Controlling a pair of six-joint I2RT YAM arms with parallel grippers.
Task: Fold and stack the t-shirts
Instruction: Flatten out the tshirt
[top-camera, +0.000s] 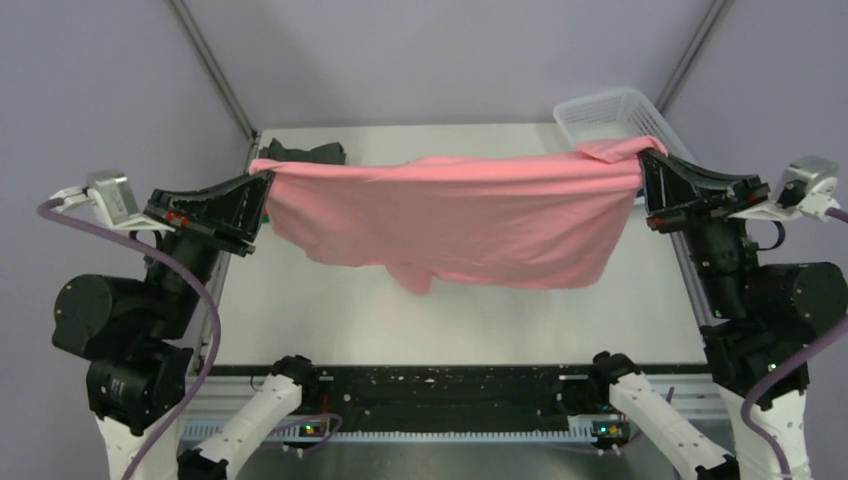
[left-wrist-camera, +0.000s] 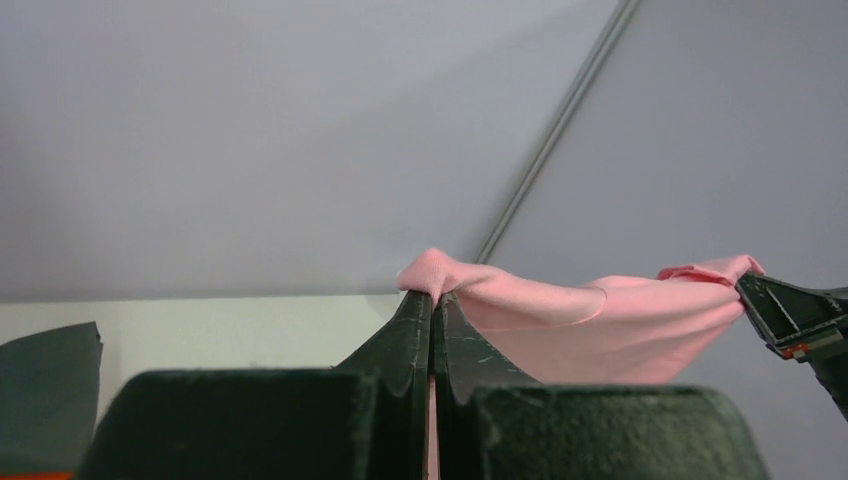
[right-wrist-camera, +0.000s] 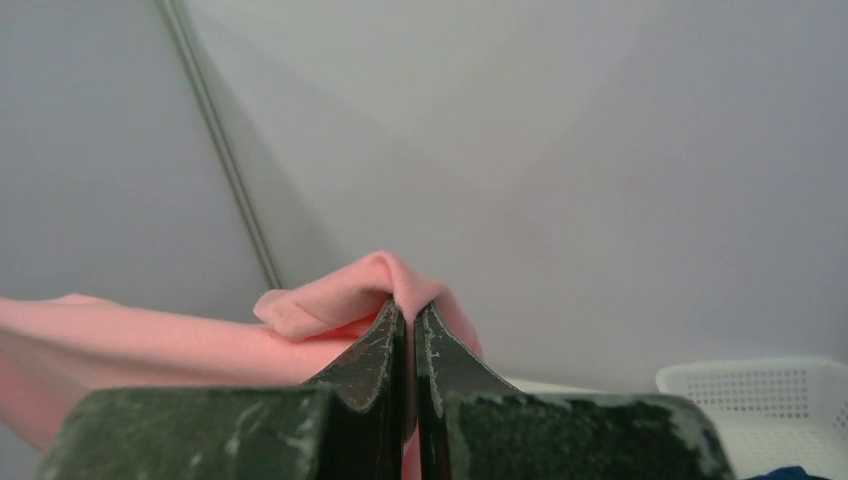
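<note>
I hold the pink t-shirt stretched in the air above the tabletop, spanning it from the left edge to the right edge, nearer the far side. The left gripper has its fingers pressed together on a bunched fold at one end. The right gripper pinches the other end the same way. The cloth sags between them, its lower hem hanging uneven with one flap drooping lowest.

By my reading, this is the spreading step, before any fold is made. The next move calls for lowering both arms together and laying the shirt flat on the bare middle of the tabletop, keeping it taut so the hanging flap does not tuck under.

A white lattice basket sits at the far right corner, and a dark garment lies at the far left corner. No brand, label or writing is readable on anything.
</note>
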